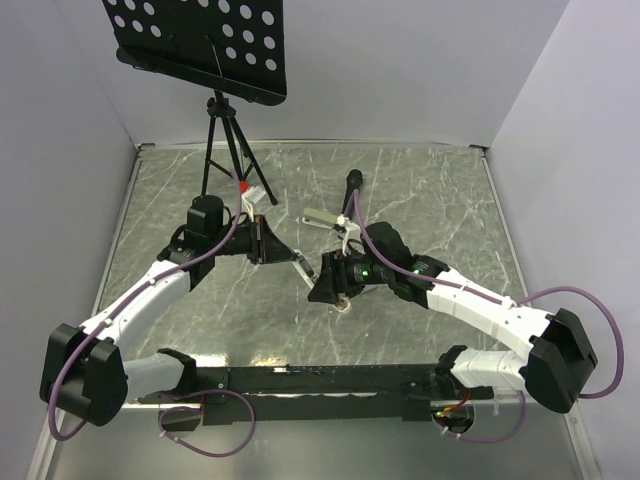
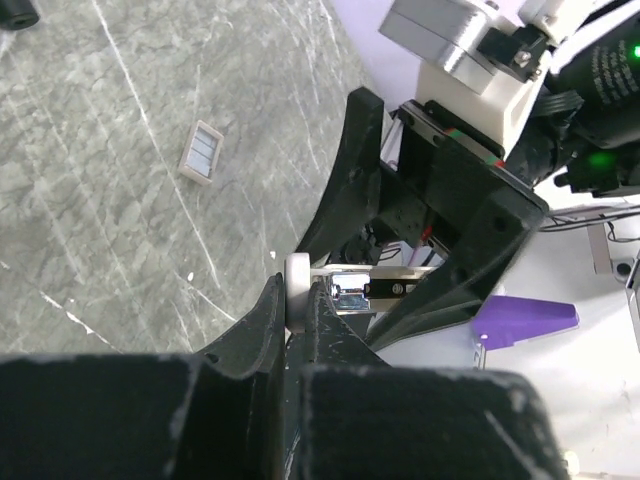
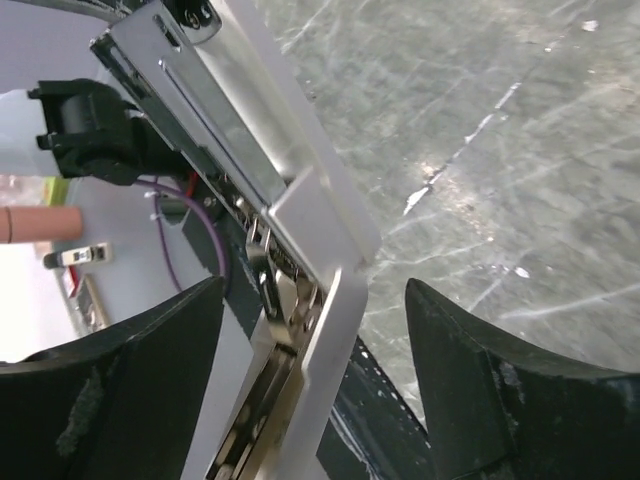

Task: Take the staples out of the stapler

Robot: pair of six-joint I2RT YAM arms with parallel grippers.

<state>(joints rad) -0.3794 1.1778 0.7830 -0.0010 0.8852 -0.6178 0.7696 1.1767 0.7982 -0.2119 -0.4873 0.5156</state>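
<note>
The white stapler (image 1: pixel 300 262) with its metal magazine is held above the table between my two grippers. My left gripper (image 1: pixel 268 242) is shut on the stapler's flat white end (image 2: pixel 297 290); the metal rail (image 2: pixel 385 290) runs away from it toward the right arm. My right gripper (image 1: pixel 328 280) is open, its fingers (image 3: pixel 500 370) standing wide on both sides of the stapler's body (image 3: pixel 320 230) without touching it. A grey strip of staples (image 1: pixel 320 215) lies flat on the table behind the stapler, and also shows in the left wrist view (image 2: pixel 201 152).
A tripod (image 1: pixel 225 130) carrying a black perforated board stands at the back left. A black cylinder (image 1: pixel 353 180) lies on the marbled table behind the staple strip. White walls close in the table on three sides.
</note>
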